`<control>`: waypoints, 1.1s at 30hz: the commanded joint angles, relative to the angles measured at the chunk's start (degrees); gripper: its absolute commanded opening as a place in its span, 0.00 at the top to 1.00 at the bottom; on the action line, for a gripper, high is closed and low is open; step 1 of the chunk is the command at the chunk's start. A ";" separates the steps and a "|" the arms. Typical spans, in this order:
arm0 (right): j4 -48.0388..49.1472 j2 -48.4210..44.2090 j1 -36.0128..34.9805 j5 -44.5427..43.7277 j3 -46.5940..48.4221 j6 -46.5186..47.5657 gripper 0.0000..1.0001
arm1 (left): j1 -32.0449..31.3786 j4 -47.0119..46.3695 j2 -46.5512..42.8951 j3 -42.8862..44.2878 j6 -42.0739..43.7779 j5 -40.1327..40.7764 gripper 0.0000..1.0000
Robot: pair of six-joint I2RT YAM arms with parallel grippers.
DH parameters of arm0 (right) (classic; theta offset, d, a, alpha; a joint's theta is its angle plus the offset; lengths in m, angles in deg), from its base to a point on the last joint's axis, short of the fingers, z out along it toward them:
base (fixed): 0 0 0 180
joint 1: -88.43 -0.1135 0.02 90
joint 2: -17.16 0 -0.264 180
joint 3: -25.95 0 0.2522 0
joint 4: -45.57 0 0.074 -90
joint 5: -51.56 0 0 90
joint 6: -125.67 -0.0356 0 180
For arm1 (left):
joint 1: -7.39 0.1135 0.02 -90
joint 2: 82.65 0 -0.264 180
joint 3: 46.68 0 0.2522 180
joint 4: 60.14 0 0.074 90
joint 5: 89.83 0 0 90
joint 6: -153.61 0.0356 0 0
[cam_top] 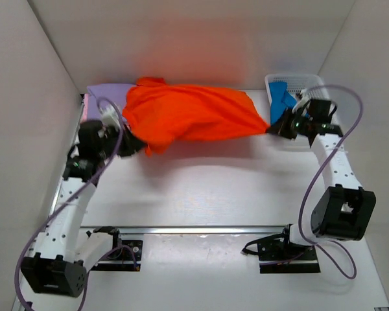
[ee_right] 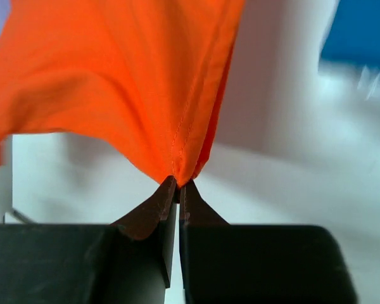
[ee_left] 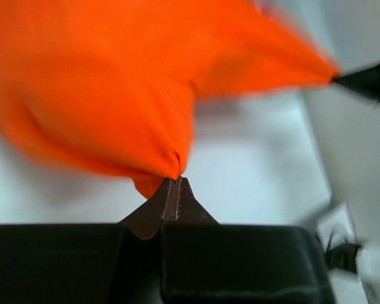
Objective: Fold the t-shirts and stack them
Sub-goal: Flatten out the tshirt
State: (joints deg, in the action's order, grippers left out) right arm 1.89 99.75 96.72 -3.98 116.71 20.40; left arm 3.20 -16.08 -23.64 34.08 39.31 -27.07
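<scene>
My left hand (cam_top: 136, 145) and right hand (cam_top: 273, 128) pinch opposite ends of the orange shirt (cam_top: 188, 113), stretched left-right, seemingly airborne.

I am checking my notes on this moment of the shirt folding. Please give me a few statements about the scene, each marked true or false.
1. The left tool is shut on the orange t-shirt. True.
2. The right tool is open and holds nothing. False: it is shut on the other end of the same t-shirt.
3. The orange t-shirt is already folded. False: it hangs spread out between the two tools.
4. A blue t-shirt is in the white basket at the far right. True.
5. The lavender t-shirt lies beside the basket. False: it lies at the far left, partly behind the orange one.
</scene>
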 commanded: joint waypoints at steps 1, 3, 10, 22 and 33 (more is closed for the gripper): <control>2.49 -8.30 -0.38 2.19 -14.09 -1.61 1.00 | -4.33 1.42 -10.01 -18.60 -2.24 1.74 1.00; 2.66 -10.42 -1.70 0.09 -21.57 -3.18 1.00 | -4.43 2.65 -13.63 -27.40 -3.73 2.37 1.00; 0.30 -14.38 -5.31 -9.93 -39.62 -6.09 1.00 | -4.95 5.99 -22.26 -41.86 -7.52 2.90 1.00; -3.05 -17.89 -0.30 -12.84 -45.18 -4.42 1.00 | -1.79 9.07 -20.52 -36.60 -4.01 9.49 1.00; -8.75 -24.30 0.49 -7.30 -34.91 -1.70 1.00 | -0.56 8.71 -19.19 -21.59 -2.69 10.10 1.00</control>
State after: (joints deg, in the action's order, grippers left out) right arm -6.26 80.29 97.45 -13.31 75.92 17.58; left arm 2.77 -6.77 -41.61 6.13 35.53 -17.56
